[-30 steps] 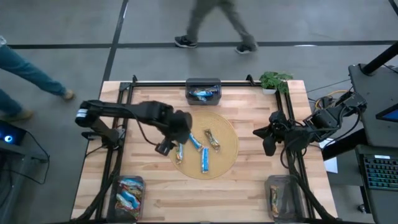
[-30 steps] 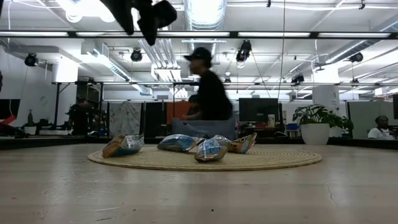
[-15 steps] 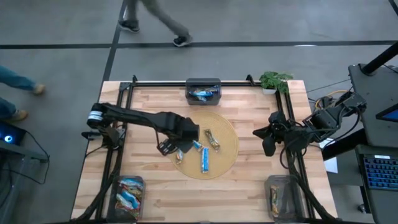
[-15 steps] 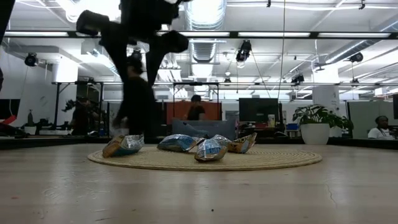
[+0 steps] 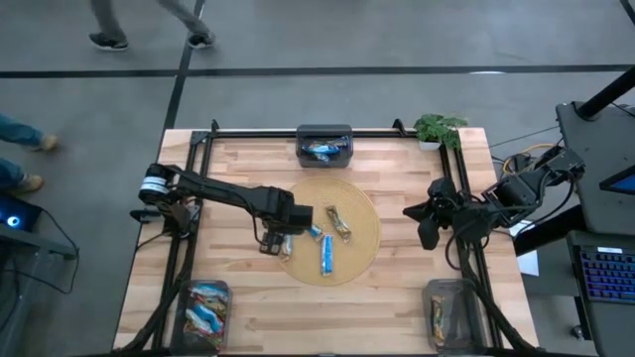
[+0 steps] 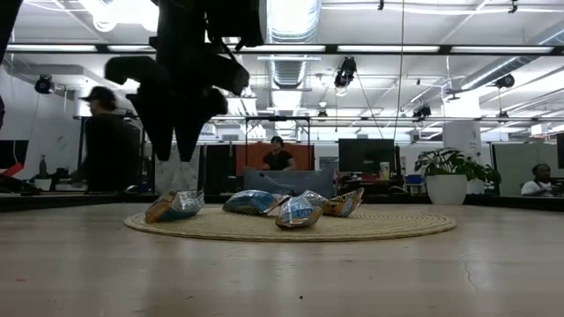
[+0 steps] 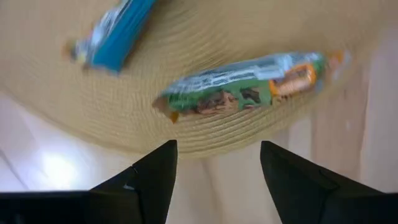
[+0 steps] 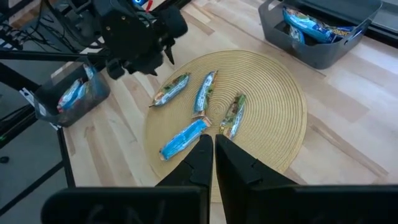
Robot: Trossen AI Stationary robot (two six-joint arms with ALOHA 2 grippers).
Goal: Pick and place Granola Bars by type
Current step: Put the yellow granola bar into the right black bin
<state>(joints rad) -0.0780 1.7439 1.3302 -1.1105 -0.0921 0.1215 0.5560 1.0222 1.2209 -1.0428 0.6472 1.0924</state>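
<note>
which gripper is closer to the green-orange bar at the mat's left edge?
Left. The left gripper hangs open directly above the green-orange bar; the right gripper, shut, waits off the mat near the table's right edge.

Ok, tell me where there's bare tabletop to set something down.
Free: bare wood between the round mat and the right front bin, and between both front bins. Crowded: the mat's left side, where bars lie under the open left gripper.

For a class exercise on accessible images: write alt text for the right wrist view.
Four granola bars lie on a round woven mat, with the left gripper hanging open over the mat's edge beside one bar. A grey bin beyond holds blue bars.
</note>
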